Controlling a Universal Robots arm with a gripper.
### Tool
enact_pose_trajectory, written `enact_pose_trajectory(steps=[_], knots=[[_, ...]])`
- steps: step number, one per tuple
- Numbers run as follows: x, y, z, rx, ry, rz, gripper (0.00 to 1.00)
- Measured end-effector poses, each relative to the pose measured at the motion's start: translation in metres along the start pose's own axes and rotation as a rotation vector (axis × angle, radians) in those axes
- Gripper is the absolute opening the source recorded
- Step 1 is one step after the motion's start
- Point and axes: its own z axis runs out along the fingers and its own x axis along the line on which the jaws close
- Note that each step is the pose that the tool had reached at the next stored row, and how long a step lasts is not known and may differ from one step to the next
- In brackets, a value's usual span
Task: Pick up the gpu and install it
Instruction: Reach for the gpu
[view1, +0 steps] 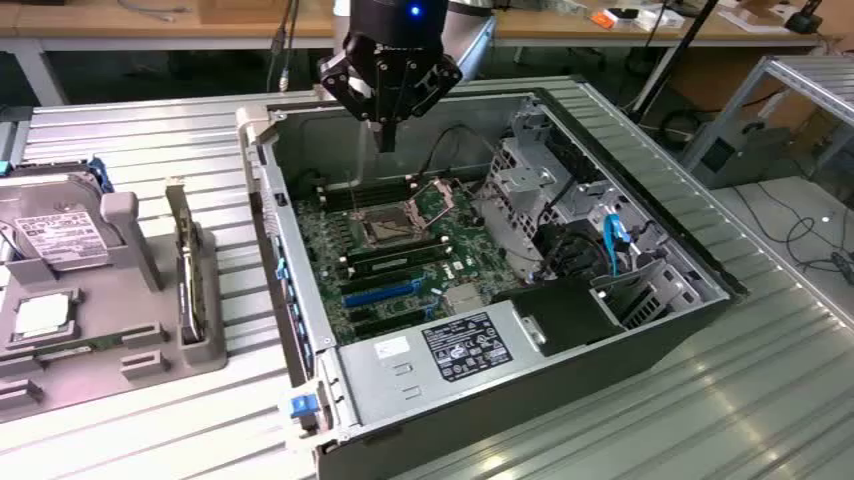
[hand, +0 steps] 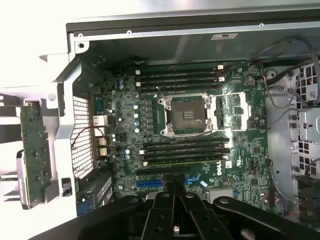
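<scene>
On the exterior view's left we see a gray holder (view1: 134, 350) on the ribbed metal table (view1: 160, 430). A silver hard drive (view1: 60, 235) with a white label leans in it. A small square chip (view1: 40, 315) lies flat close by. The gpu (view1: 187, 270) stands on its thin edge in a slot on the side of the holder nearest the computer case (view1: 441, 420). Nothing touches the card.

Next comes the case, lying on its side with its lid off. Inside we see the green board (view1: 387, 270) with an open square socket (view1: 387, 225) and dark memory sticks (view1: 387, 262) beside it.

The gripper (view1: 387, 145) hangs over the far end of the open case, well apart from the gpu. Its two fingers are pressed together and there is nothing between them. In the wrist view the gripper (hand: 175, 192) points down at the green board, just by a blue slot (hand: 150, 183). The gpu (hand: 34, 152) sits outside the case, past the wall full of little holes.

Further to the exterior view's right we see a silver power box (view1: 461, 350) with a black label, a metal drive cage (view1: 534, 190) and a blue cable (view1: 614, 240).
</scene>
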Motion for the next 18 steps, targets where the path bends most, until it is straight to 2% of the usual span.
enact_pose_trajectory(steps=[13,18], knots=[[0.006,-0.0005,-0.0002,0.0000,0.0000,0.000,0.11],[0.013,-0.0009,-0.0003,-0.0001,-0.0001,0.000,0.11]])
